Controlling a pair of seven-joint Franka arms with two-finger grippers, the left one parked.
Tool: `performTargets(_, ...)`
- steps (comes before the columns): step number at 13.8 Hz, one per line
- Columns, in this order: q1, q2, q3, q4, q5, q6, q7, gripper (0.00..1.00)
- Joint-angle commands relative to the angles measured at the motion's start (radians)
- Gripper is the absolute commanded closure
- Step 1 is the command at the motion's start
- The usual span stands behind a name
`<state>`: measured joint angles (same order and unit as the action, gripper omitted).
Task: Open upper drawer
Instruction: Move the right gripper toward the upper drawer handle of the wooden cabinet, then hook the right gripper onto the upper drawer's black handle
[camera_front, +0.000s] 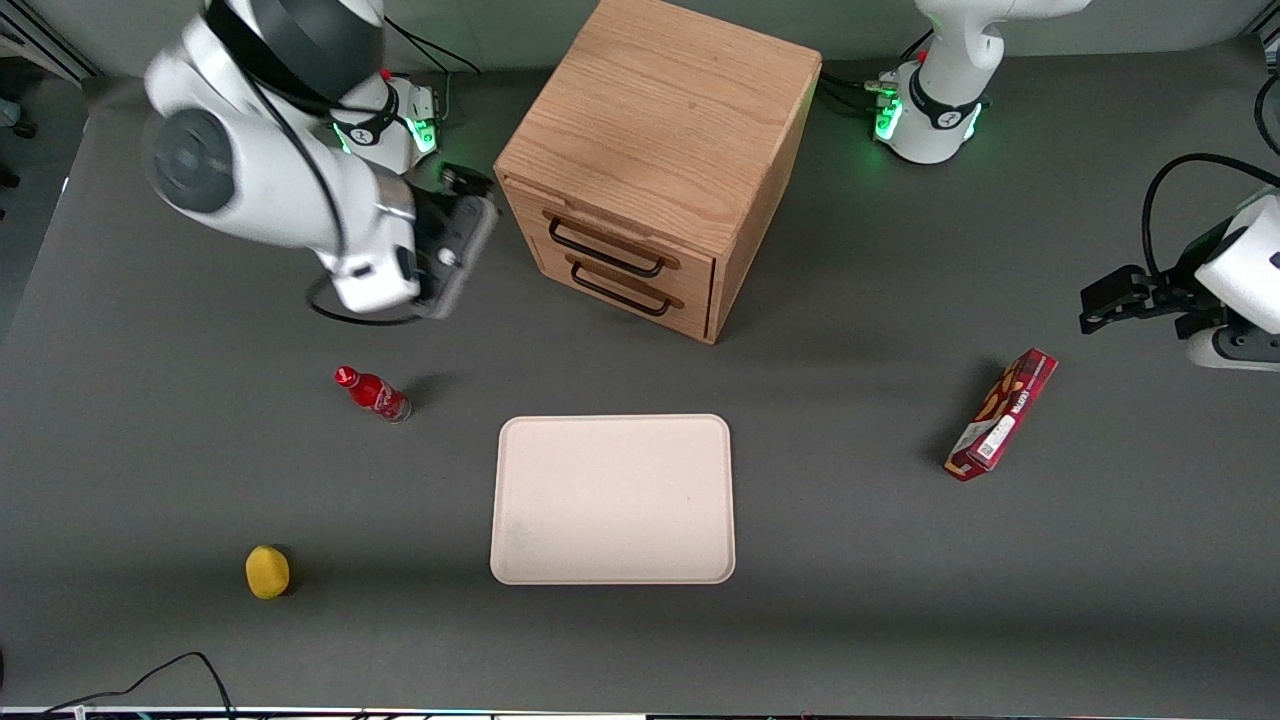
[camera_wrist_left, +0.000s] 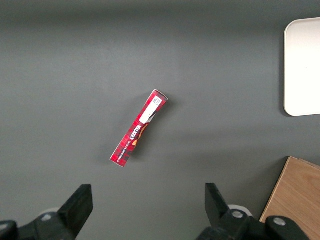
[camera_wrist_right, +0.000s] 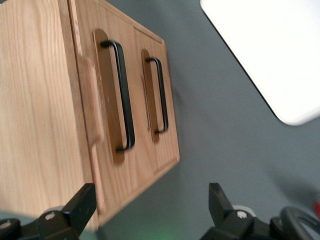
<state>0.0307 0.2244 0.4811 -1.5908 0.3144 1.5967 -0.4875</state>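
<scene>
The oak cabinet (camera_front: 660, 130) stands at the back middle of the table. Its upper drawer (camera_front: 640, 243) is shut, with its thin black bar handle (camera_front: 604, 250) just above the lower drawer's handle (camera_front: 622, 293). My right gripper (camera_front: 468, 240) hovers beside the cabinet, toward the working arm's end of the table, level with the drawer fronts and apart from them. In the right wrist view the gripper (camera_wrist_right: 150, 207) is open and empty. One finger (camera_wrist_right: 82, 202) lies near the cabinet's front corner. The upper drawer's handle (camera_wrist_right: 123, 95) shows ahead of it, beside the lower handle (camera_wrist_right: 160, 95).
A white tray (camera_front: 612, 428) lies nearer the front camera than the cabinet and shows in the right wrist view (camera_wrist_right: 270, 45). A red bottle (camera_front: 373, 393) lies below my gripper. A yellow object (camera_front: 267, 571) sits near the table's front. A red box (camera_front: 1002, 414) lies toward the parked arm's end.
</scene>
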Motion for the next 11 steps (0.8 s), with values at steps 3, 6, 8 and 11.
performTargets(3, 0.003, 0.159, 0.094, 0.042, 0.000, 0.114, 0.131, 0.00)
performTargets(6, 0.044, 0.193, 0.097, 0.025, -0.014, 0.175, 0.230, 0.00)
performTargets(8, 0.048, 0.205, 0.115, -0.009, -0.057, 0.218, 0.233, 0.00)
performTargets(11, 0.048, 0.202, 0.143, -0.090, -0.060, 0.298, 0.234, 0.00)
